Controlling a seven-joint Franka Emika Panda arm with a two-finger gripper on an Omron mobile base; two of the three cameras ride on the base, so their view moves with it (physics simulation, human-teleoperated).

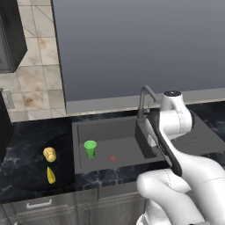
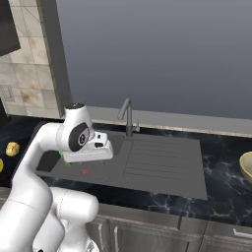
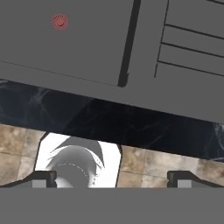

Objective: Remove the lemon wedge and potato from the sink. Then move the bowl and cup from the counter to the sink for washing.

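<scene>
The bowl [image 2: 247,166], cut by the right edge of the right base view, rests on the worktop [image 2: 221,162]. It is judged rigid, light, smooth; best pinched at the thin rim. The cup [image 1: 90,148] is seen in the sink [image 1: 118,127] in the left view; potato [image 1: 49,154] & lemon wedge [image 1: 51,176] lie lower left. The hand [image 3: 111,179] is spread wide, holding nothing.

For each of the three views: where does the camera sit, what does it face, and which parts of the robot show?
Left base view: behind-left, looking down at the sink, cup, potato, lemon wedge; arm at lower right.
Right base view: behind-right, facing the sink and bowl; arm at lower left.
Hand view: looks down past the open gripper at the sink's front edge.
Shared: sink and its red drain.
</scene>
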